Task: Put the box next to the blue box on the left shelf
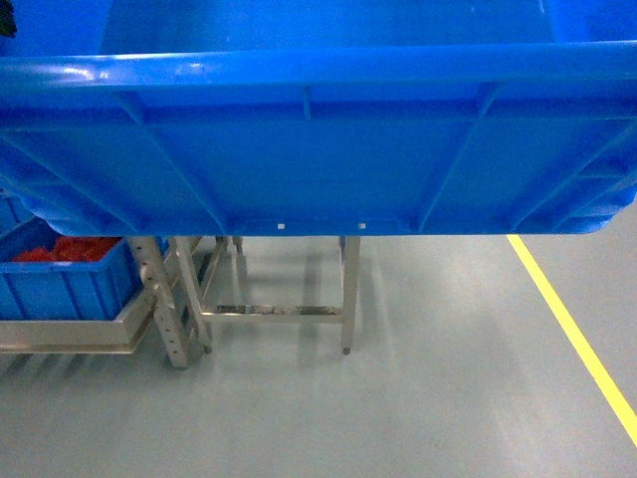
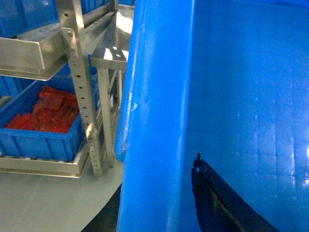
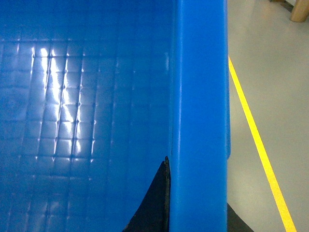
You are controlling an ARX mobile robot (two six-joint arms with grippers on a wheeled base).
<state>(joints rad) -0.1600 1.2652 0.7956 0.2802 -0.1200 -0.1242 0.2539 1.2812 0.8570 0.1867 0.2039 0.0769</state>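
Note:
The box, a large bright-blue ribbed crate, hangs above the floor and fills the top of the head view. My left gripper is shut on its left rim, one black finger inside and the other outside. At the opposite rim my right gripper is shut on the box too, with a finger against the inner wall. Left of the box stands the left shelf, silvery metal. On its lower level rests a blue box holding red parts. Only a bit of my left gripper shows in the head view, at the top left corner.
A steel table frame with a shiny top stands beside the shelf, behind the held box. The shelf's perforated upright is near the box's left rim. A yellow floor line runs along the right over grey floor.

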